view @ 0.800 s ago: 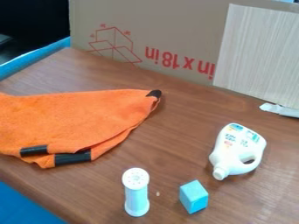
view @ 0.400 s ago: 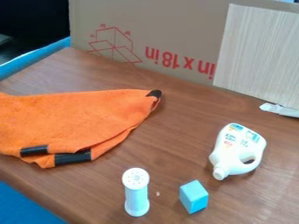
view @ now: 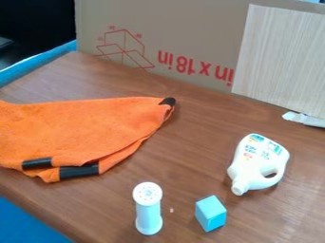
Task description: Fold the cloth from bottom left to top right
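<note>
An orange cloth [view: 82, 129] lies on the left part of the brown table, running out of the view at the left edge. It is doubled over, with one layer showing a little below the other along its lower right side. Black tape marks its pointed right corner, and two more black strips sit side by side at its lower edge, one on each layer.
A white jug [view: 257, 163] lies right of the cloth. Near the front stand a white and pale blue shaker [view: 148, 209] and a light blue block [view: 210, 213]. Cardboard [view: 184, 28] and a pale panel [view: 282, 57] line the back, with a white tube [view: 304, 119] at right.
</note>
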{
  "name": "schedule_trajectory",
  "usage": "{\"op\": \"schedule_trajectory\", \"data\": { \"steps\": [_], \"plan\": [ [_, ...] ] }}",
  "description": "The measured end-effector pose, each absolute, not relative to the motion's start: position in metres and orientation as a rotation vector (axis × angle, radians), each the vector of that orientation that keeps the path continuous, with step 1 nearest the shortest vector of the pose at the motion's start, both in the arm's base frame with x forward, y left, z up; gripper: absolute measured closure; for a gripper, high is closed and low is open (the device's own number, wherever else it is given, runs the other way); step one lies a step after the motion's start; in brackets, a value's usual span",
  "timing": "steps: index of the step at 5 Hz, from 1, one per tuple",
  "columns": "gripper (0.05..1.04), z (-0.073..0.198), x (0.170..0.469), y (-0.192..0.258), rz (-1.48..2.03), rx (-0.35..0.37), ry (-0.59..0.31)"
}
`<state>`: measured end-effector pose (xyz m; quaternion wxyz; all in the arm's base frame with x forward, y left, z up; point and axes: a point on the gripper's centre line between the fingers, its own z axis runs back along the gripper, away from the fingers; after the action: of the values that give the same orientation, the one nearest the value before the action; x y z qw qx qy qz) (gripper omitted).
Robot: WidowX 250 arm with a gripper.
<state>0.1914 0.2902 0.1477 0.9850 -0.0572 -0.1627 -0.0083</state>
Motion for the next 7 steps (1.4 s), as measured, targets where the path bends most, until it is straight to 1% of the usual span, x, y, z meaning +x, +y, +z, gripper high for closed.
{"op": "schedule_trajectory", "data": {
  "steps": [2, 4, 6, 7],
  "plan": [
    [0.083, 0.115, 0.204, 0.295, 0.107, -0.132, -0.370],
    [0.083, 0.087, 0.210, 0.301, 0.201, -0.128, -0.339],
    [0.091, 0.069, 0.210, 0.300, 0.222, -0.098, -0.297],
    [0.187, 0.063, 0.209, 0.298, 0.225, -0.088, -0.282]
  ]
}}
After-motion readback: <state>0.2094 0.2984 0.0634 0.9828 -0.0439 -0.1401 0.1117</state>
